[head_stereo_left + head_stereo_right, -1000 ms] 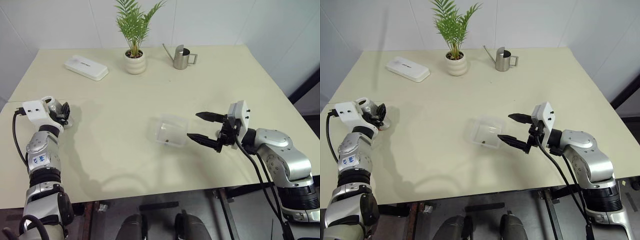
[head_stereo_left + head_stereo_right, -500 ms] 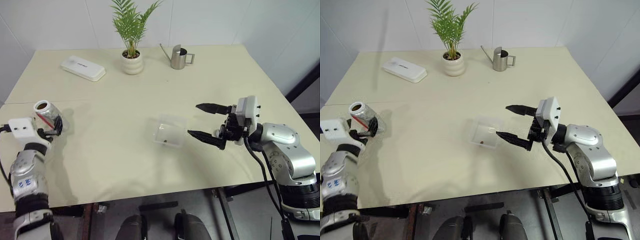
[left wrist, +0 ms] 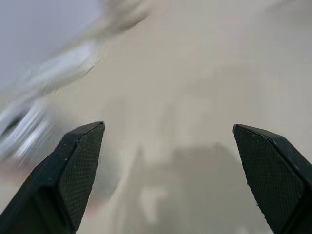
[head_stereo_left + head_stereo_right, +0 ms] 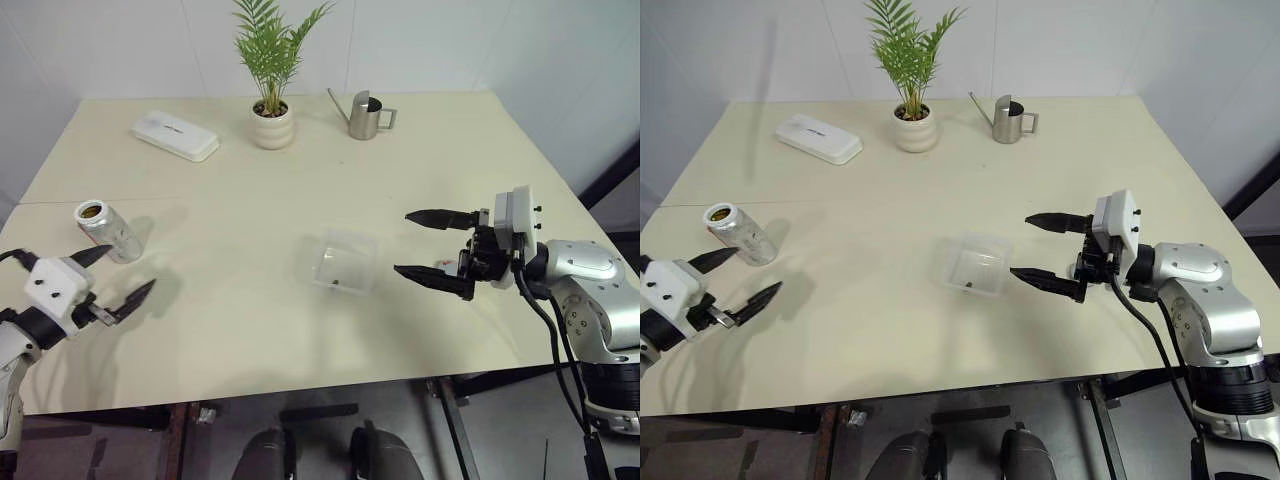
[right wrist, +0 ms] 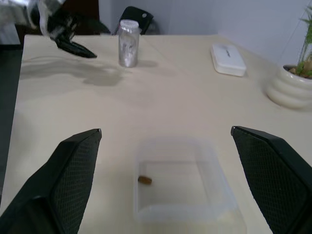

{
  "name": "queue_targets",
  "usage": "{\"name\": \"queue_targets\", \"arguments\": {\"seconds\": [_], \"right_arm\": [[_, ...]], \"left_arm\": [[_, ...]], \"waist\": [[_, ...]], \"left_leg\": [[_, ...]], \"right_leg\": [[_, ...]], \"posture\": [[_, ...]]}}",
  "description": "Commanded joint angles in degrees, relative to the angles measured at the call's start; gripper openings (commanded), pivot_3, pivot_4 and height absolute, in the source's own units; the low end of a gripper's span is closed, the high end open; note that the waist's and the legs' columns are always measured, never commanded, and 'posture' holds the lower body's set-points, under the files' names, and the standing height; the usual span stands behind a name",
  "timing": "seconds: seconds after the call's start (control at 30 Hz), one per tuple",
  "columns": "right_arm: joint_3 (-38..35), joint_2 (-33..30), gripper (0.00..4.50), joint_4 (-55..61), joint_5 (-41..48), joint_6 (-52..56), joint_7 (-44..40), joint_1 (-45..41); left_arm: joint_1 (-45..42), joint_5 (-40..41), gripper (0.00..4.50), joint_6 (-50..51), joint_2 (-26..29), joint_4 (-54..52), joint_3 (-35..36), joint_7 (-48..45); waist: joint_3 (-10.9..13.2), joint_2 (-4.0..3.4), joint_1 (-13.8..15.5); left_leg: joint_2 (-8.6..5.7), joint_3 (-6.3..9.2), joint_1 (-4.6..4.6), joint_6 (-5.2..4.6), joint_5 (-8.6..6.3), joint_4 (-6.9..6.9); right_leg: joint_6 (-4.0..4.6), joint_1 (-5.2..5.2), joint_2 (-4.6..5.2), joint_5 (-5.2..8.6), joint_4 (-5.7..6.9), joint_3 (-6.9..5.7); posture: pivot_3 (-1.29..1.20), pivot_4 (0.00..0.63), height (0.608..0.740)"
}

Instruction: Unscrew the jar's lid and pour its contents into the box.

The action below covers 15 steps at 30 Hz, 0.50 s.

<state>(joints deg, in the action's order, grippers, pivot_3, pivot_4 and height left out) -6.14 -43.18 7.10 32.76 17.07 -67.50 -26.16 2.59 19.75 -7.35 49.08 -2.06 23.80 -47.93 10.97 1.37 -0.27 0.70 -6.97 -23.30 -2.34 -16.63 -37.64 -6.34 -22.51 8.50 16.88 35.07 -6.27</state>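
The left gripper has its fingers wide open beside the small silvery cylindrical jar, standing open-mouthed on the tabletop (probably light and slippery; grasp mid-body). Right gripper, fingers spread, waits near the shallow clear plastic box.

The table is lit brightly and evenly from above. Soft shadows are cast just beneath the left gripper and the right gripper. Beyond the left gripper, everything is smeared by heavy motion blur.
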Motion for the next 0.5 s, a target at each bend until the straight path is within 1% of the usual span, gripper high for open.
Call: {"name": "queue_targets", "arguments": {"seconds": [0.03, 0.1, 0.13, 0.2, 0.3, 0.5], "right_arm": [[-1.9, -2.1, 4.50, -2.1, -1.2, -3.3, -2.7, 0.3], [-2.0, -2.5, 4.50, -3.4, -1.8, -4.0, -3.1, 0.4], [-2.2, -2.5, 4.50, -3.8, -1.9, -4.1, -2.9, 0.1], [-2.4, -2.8, 4.50, -4.6, -2.4, -4.6, -3.0, -0.3], [-2.6, -3.2, 4.50, -4.4, -2.8, -4.9, -3.1, 0.1], [-4.5, -3.2, 4.50, -2.5, -3.0, -4.3, -0.4, 2.5]], "left_arm": [[-3.5, 3.2, 4.48, 0.7, 1.4, -4.2, -3.7, -6.2], [-5.9, 3.3, 4.48, 0.8, 2.0, -4.2, -6.3, -9.5], [-7.1, 3.0, 4.48, 0.6, 2.2, -3.8, -7.3, -10.8], [-9.3, 3.6, 4.48, 2.1, 2.1, -3.1, -8.6, -12.0], [-12.0, 4.2, 4.48, 3.4, 1.7, -1.0, -9.2, -13.3], [-16.1, 3.9, 4.48, 4.1, 0.3, 2.0, -9.7, -13.4]], "waist": [[0.0, -0.03, 0.0], [0.0, -0.03, 0.0], [0.0, -0.03, -0.1], [0.0, -0.04, -0.3], [0.0, -0.05, -0.5], [0.0, -0.05, -0.2]], "left_leg": [[0.00, -0.02, 0.00, 0.01, 0.01, 0.09], [0.03, -0.06, 0.00, -0.03, 0.12, 0.21], [0.05, -0.09, 0.00, -0.24, 0.26, 0.25], [0.10, -0.24, 0.02, -0.28, 0.28, 0.30], [0.12, -0.35, 0.03, -0.37, 0.33, 0.25], [0.12, -0.35, 0.04, -0.41, 0.35, 0.11]], "right_leg": [[0.00, -0.02, -0.01, 0.00, -0.04, -0.02], [0.00, -0.05, -0.09, 0.00, 0.04, -0.10], [0.00, -0.05, -0.14, 0.00, 0.09, -0.19], [0.00, -0.08, -0.25, 0.00, 0.12, -0.54], [-0.01, -0.08, -0.30, 0.00, 0.12, -0.62], [-0.02, -0.05, -0.27, 0.00, 0.23, -0.60]], "posture": [[0.00, 0.150, 0.740], [0.00, 0.150, 0.740], [0.00, 0.150, 0.740], [0.00, 0.150, 0.740], [0.00, 0.150, 0.740], [0.00, 0.150, 0.740]]}}
